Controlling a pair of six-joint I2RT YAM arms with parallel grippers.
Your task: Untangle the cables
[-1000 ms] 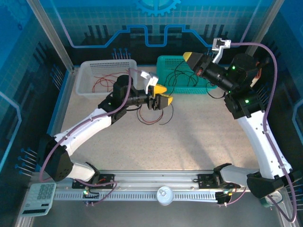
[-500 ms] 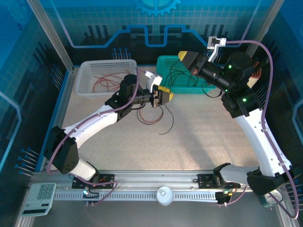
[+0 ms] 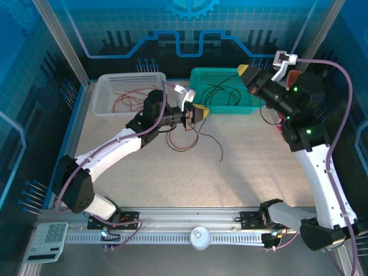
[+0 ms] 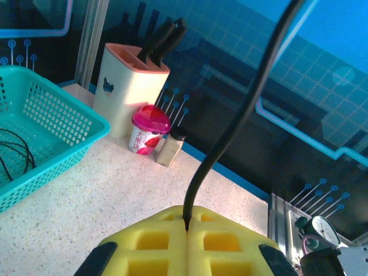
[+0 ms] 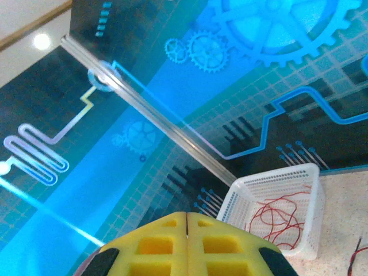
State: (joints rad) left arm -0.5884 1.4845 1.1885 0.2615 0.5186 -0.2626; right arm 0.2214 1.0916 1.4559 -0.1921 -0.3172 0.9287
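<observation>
Rightward since a second ago swings the right arm, its gripper [image 3: 244, 71] pressed shut above the teal basket's [image 3: 230, 108] far rim. Open table [image 3: 172, 184] lies nearer. The white basket [image 3: 101, 86] holds red cables [image 3: 127, 99]. The left gripper [image 3: 197, 112] clamps a black cable [image 4: 242, 115] beside the teal basket. The pink-lidded cup's [image 4: 148, 131] label is unreadable.

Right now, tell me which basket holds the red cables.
The white basket, at the back left, holds red cables; the teal basket beside it holds black cables.
</observation>
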